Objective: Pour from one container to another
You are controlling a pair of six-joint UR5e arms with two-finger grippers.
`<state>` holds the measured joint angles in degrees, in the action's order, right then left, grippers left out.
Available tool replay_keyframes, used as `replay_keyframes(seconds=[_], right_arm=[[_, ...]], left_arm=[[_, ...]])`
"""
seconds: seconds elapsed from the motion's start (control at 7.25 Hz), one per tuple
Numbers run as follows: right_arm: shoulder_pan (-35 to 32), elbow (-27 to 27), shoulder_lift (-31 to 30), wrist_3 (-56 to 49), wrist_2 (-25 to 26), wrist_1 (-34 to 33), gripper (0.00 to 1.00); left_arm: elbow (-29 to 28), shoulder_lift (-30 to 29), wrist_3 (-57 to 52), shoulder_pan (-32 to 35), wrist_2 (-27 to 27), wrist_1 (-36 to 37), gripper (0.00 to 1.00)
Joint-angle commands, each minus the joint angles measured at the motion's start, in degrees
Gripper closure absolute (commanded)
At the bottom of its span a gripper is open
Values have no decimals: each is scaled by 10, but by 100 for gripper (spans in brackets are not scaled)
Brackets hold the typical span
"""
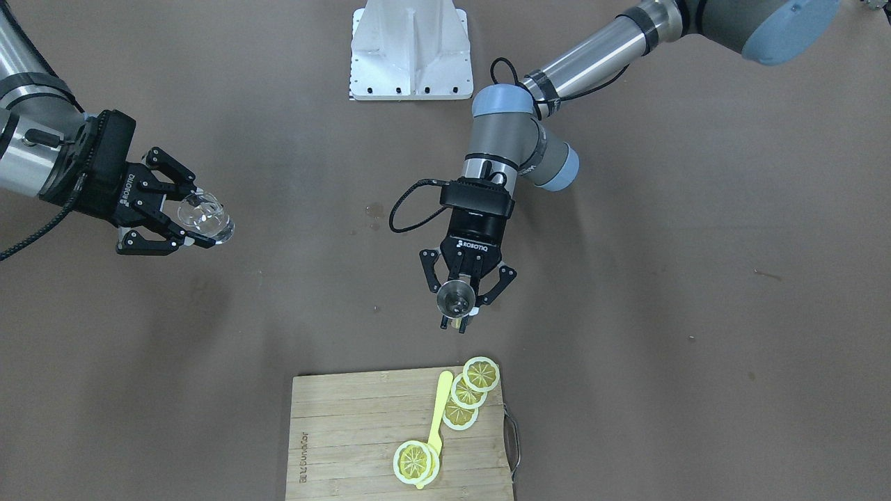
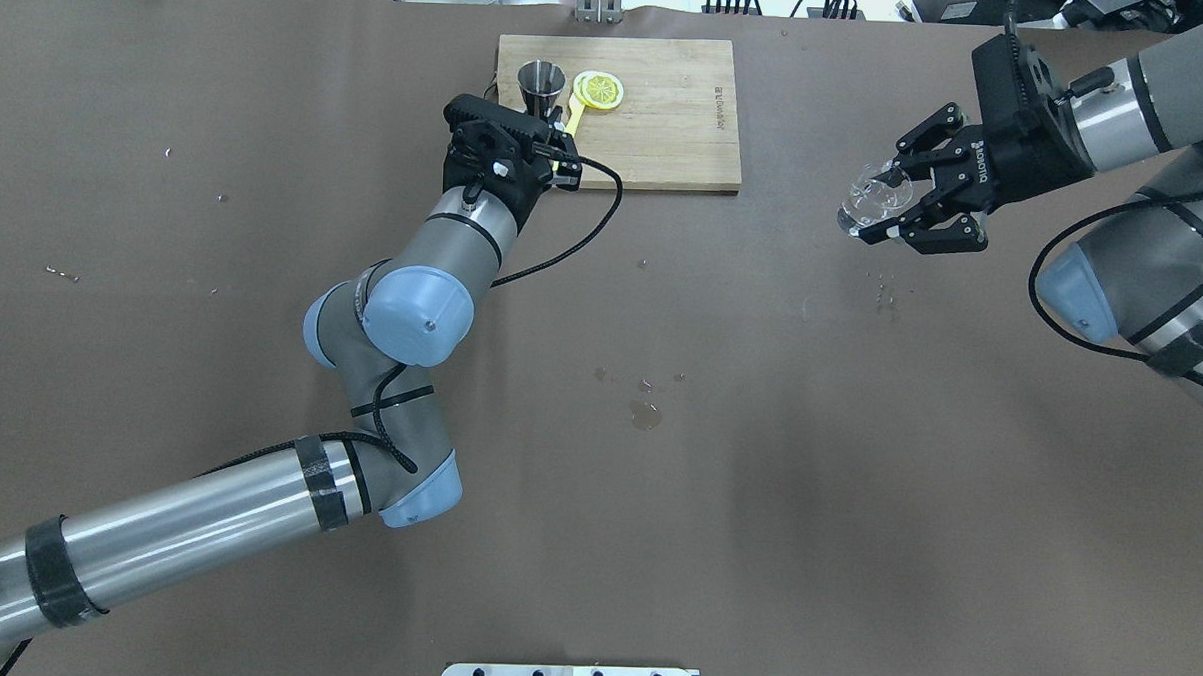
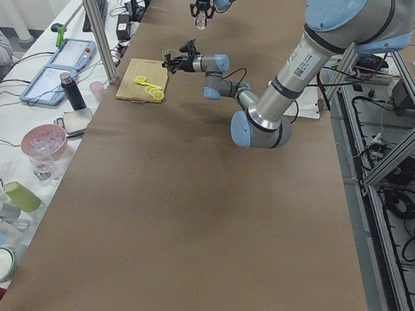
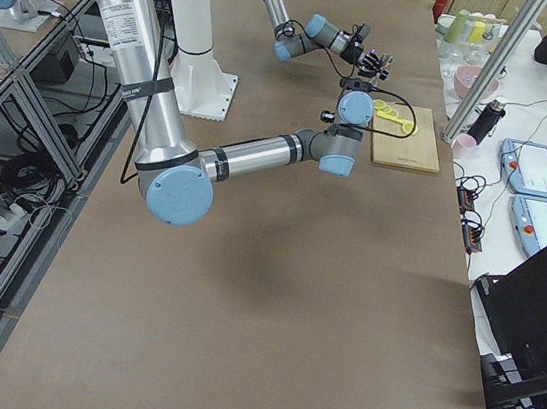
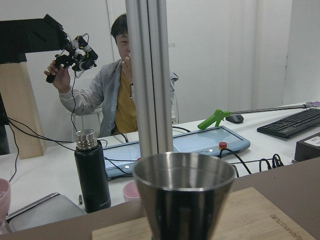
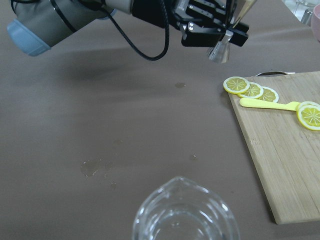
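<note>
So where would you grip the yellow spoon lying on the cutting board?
Probably the bare middle of the yellow spoon, from straight above, closing across its narrow width. It lies flat on the cutting board; one end meets a lemon slice, the other sits beside three overlapping slices.

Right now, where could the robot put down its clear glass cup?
Brown table: bare between the left gripper and right gripper, except small wet spots. Wooden cutting board: free away from the yellow lemon slices and yellow spoon; crowded there, a steel cup held close by.
</note>
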<state>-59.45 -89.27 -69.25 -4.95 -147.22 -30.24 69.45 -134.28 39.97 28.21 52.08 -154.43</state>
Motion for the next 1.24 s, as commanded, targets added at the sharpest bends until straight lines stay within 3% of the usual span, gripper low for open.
replay_keyframes(seconds=[0.0, 0.28, 0.69, 1.1], right_arm=[[-2, -52, -11, 2, 2, -58, 100], [-12, -77, -25, 3, 8, -70, 100], [-12, -122, -24, 1, 26, -142, 100], [7, -199, -26, -7, 74, -263, 100]], left_arm=[[-9, 3, -2, -6, -1, -7, 100], [-7, 3, -2, -8, 0, -6, 100], [-4, 3, -2, -20, 0, -7, 100], [20, 1, -29, -39, 0, -7, 100]])
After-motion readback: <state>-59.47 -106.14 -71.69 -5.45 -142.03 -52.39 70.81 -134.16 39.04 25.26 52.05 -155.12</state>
